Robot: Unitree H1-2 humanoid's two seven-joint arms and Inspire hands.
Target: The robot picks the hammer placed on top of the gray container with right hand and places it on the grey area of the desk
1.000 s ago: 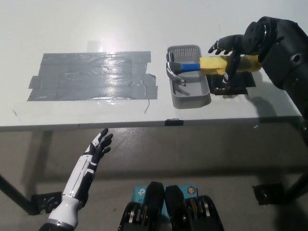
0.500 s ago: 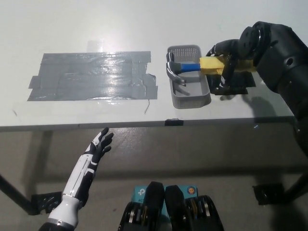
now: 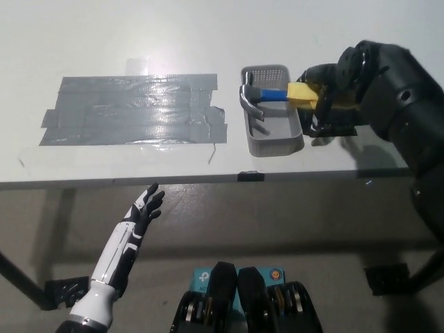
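Right hand (image 3: 325, 87) reaches for the hammer's (image 3: 277, 96) yellow handle above the gray container (image 3: 272, 129), while left hand (image 3: 144, 209) hangs open in front of the desk (image 3: 139, 41).

Yellow-and-blue-handled hammer (image 3: 277, 95), gray container (image 3: 275, 130), grey area (image 3: 132, 109), white desk (image 3: 104, 41).

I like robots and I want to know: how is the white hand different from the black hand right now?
The white left hand is in front of the desk with fingers spread, holding nothing. The black right hand is up over the desk, open at the hammer's yellow handle. The white hand is far from the gray container; the black hand is right beside it. The white hand looks slimmer; the black one bulkier. Both belong to the same robot.
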